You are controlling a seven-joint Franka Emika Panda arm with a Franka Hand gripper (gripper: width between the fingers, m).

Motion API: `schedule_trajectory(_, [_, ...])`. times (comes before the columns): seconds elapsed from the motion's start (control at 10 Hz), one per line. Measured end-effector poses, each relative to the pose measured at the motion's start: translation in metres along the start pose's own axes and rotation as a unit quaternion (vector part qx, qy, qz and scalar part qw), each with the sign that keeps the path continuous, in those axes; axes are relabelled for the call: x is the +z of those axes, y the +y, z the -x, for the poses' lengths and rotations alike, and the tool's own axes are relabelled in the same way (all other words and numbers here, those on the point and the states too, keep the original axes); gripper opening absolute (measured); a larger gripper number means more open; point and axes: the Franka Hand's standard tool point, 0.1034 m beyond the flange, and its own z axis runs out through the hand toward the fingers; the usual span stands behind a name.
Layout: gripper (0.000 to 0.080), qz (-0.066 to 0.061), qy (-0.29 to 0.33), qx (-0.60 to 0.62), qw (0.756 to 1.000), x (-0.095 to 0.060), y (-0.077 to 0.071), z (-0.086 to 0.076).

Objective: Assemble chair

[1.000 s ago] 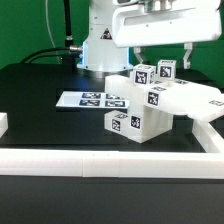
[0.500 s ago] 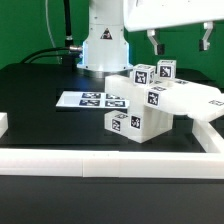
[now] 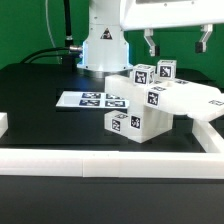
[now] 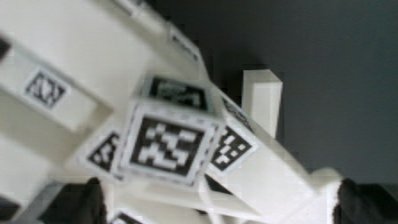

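Note:
The chair [image 3: 150, 100] is a blocky white cluster of tagged pieces on the black table, right of centre in the exterior view. One flat panel [image 3: 195, 100] leans out toward that view's right. My gripper [image 3: 176, 42] hangs open above the chair, clear of it, with nothing between its fingers [image 3: 150, 44]. In the wrist view the chair's tagged pieces [image 4: 169, 140] fill the left and lower middle of the frame. Both dark fingertips [image 4: 80, 200] sit at the edge, wide apart on either side of the white parts, and the gripper [image 4: 222, 208] does not touch them.
The marker board [image 3: 88, 100] lies flat on the table at the exterior view's left of the chair. A plain white border rail [image 3: 100, 160] runs along the table's front and up its right side [image 3: 212, 135]. The robot base [image 3: 100, 45] stands behind.
The gripper has risen away from the top of the chair and stayed open. The chair pieces have not moved.

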Motion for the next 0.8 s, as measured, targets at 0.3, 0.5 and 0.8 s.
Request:
schedule_trajectory(0.3, [0.0648,0.0,-0.001,-0.084,0.996,0.001,0.001,0.001])
schedule_trajectory(0.5, [0.0648,0.0,-0.007,-0.216,0.976,0.007,0.002,0.004])
schedule_trajectory(0.8, [0.0648,-0.001,-0.015,-0.368,0.93,0.018,0.003,0.01])
